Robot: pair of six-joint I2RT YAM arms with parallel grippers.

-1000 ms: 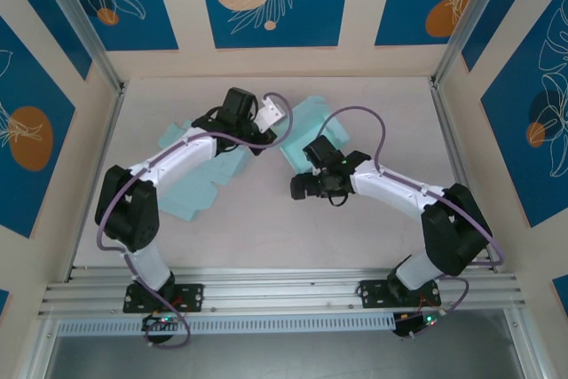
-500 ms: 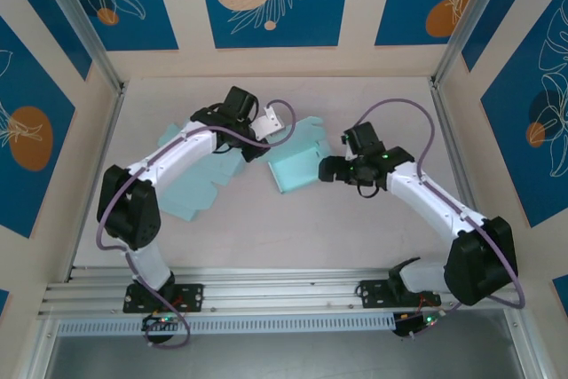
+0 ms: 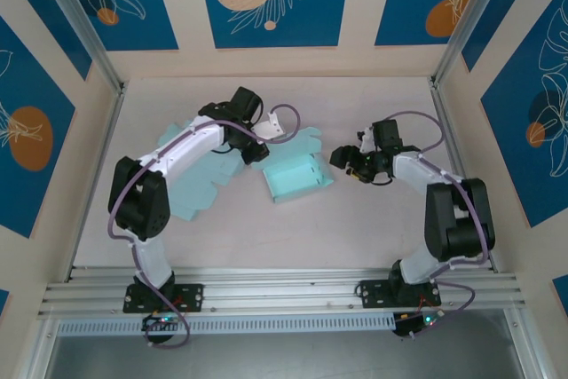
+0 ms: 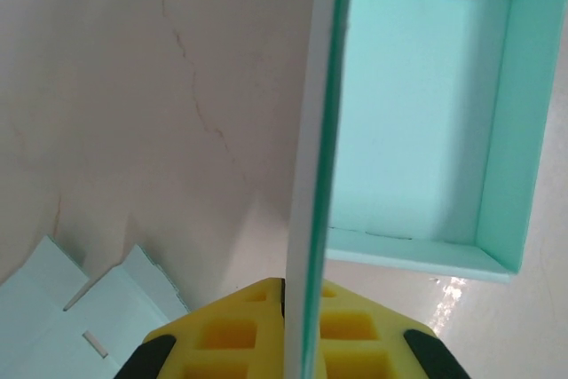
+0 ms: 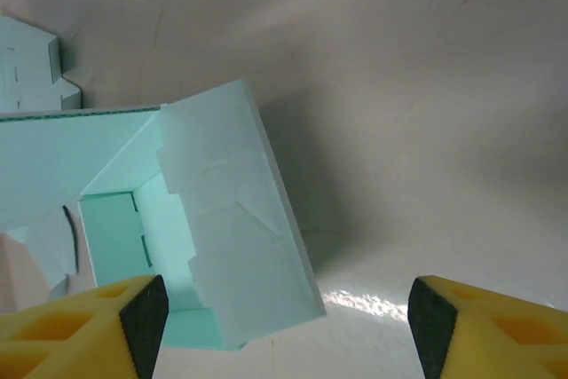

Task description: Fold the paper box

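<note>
The teal paper box (image 3: 297,175) sits half-formed at mid table, its open side up. My left gripper (image 3: 254,148) is at the box's back left corner, shut on one upright wall. In the left wrist view that wall (image 4: 312,157) runs edge-on between the yellow pads (image 4: 232,335), with the box's inside (image 4: 426,113) to the right. My right gripper (image 3: 344,159) hangs open just right of the box, apart from it. The right wrist view looks between its fingertips (image 5: 98,321) at the box's folded side wall (image 5: 235,228), with bare table under the gap.
A flat teal cardboard blank (image 3: 191,188) lies under my left arm, and its notched edge (image 4: 62,312) is at the lower left of the left wrist view. Frame posts and patterned walls ring the table (image 3: 266,237). Bare tabletop lies in front of the box.
My right arm has pulled back from over the box to its right side, its jaws a little narrower. The box has shifted slightly toward the front left. My left gripper keeps its hold.
</note>
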